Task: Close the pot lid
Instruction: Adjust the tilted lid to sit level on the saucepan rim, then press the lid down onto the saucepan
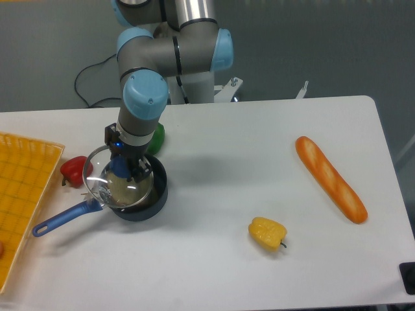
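Note:
The pot [150, 199] is a small dark saucepan at the left of the white table, with its blue handle [59, 219] pointing to the lower left. The pot lid [98, 179], a clear glass disc with a metal rim, hangs tilted over the pot's left side, overlapping its opening. My gripper [123, 170] points down over the pot and is shut on the lid's blue knob, which is mostly hidden between the fingers.
A red pepper [73, 170] lies just left of the pot and a green object [156, 137] sits behind the arm. A yellow tray [23, 194] is at the far left. A yellow pepper [267, 233] and a bread loaf [330, 179] lie to the right.

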